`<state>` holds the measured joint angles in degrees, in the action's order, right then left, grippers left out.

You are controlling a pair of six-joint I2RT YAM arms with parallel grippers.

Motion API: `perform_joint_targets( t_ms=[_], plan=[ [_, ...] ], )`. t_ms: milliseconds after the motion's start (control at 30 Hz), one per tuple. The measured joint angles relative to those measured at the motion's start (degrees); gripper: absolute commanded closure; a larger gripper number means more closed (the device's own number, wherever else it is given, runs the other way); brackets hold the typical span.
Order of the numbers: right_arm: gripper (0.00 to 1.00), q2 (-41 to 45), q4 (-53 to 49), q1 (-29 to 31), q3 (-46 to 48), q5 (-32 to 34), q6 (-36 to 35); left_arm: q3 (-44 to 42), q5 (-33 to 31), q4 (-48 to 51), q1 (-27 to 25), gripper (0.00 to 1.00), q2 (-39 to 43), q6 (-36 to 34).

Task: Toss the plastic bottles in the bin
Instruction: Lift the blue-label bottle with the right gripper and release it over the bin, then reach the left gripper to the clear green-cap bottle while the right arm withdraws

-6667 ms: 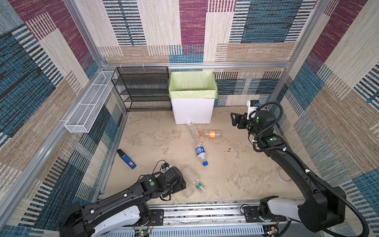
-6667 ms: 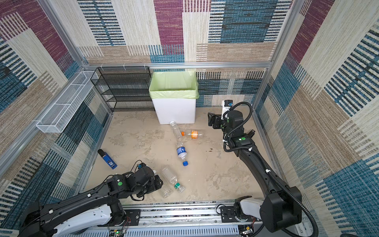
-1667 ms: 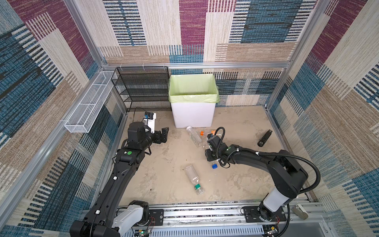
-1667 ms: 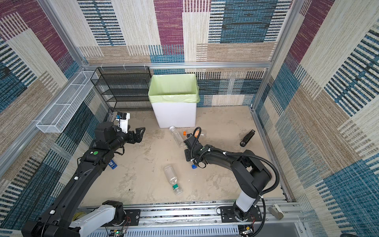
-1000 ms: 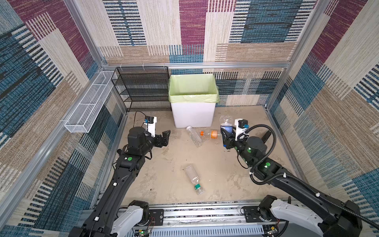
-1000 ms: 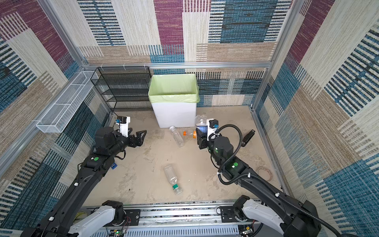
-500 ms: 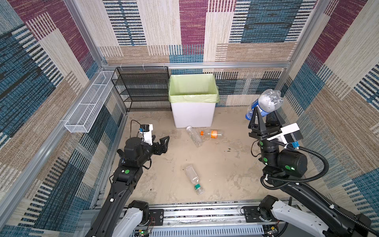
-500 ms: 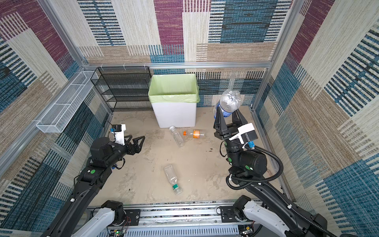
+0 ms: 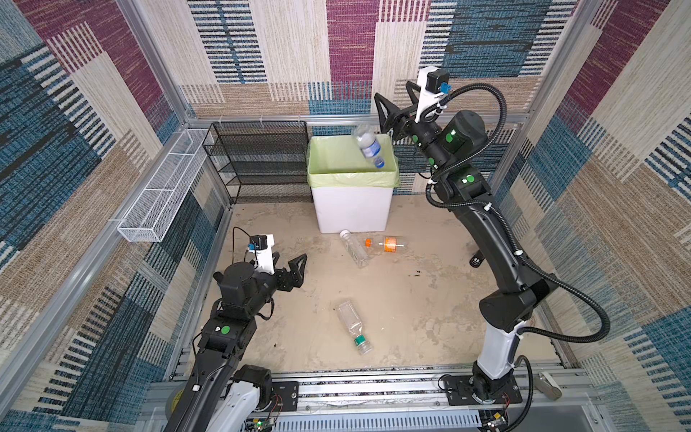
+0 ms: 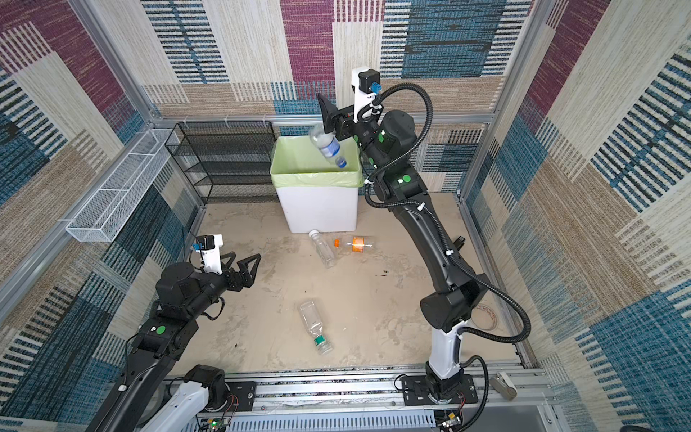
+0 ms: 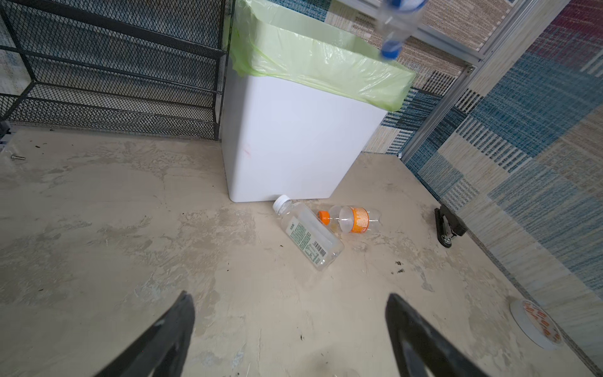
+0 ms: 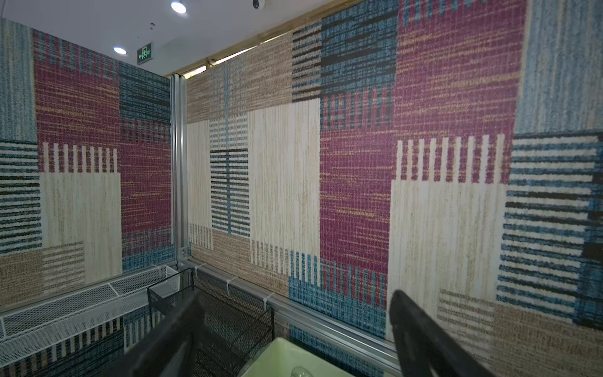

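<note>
The bin (image 9: 351,209) is a white square container with a light green bag, standing at the back wall. A clear plastic bottle (image 9: 369,149) with a blue label and cap hangs in mid-air over the bin's mouth, cap down, touching nothing; it also shows in the left wrist view (image 11: 396,26). My right gripper (image 9: 392,89) is open and empty, high above the bin's right rim. Three more plastic bottles lie on the floor: a white-capped one (image 9: 353,248), an orange one (image 9: 387,245) and a green-capped one (image 9: 351,325). My left gripper (image 9: 291,256) is open and empty, low at the left.
A black mesh shelf rack (image 9: 261,161) stands left of the bin. A long white wire basket (image 9: 160,194) hangs on the left wall. A black gadget (image 11: 448,228) and a roll of tape (image 11: 535,326) lie by the right wall.
My right arm has swung from the right side up toward the bin and its jaws have opened. The blue-capped bottle has left them and is falling. The left arm has drawn back slightly.
</note>
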<state>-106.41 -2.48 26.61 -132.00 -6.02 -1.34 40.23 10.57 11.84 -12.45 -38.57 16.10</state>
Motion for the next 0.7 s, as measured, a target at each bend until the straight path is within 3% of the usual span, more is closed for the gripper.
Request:
perform_joint_targets(
  t_ms=[267,533,633,700],
  plan=[
    [0.09,9.92,-3.3,-2.36,12.76,0.55,1.25,0.07,0.13,-0.04,-0.09,0.07,-2.25,0.0],
    [0.07,26.08,-0.02,-5.03,46.84,3.69,2.78,2.29,1.51,3.15,-1.57,0.07,-4.52,3.5],
    [0.08,28.02,-1.81,-6.62,59.63,5.07,5.18,2.8,1.55,7.08,-6.4,0.08,-6.58,6.71],
    [0.08,29.77,-3.21,-6.88,67.98,5.07,7.21,2.95,0.02,10.69,-12.55,0.1,-7.76,9.09]
  ],
)
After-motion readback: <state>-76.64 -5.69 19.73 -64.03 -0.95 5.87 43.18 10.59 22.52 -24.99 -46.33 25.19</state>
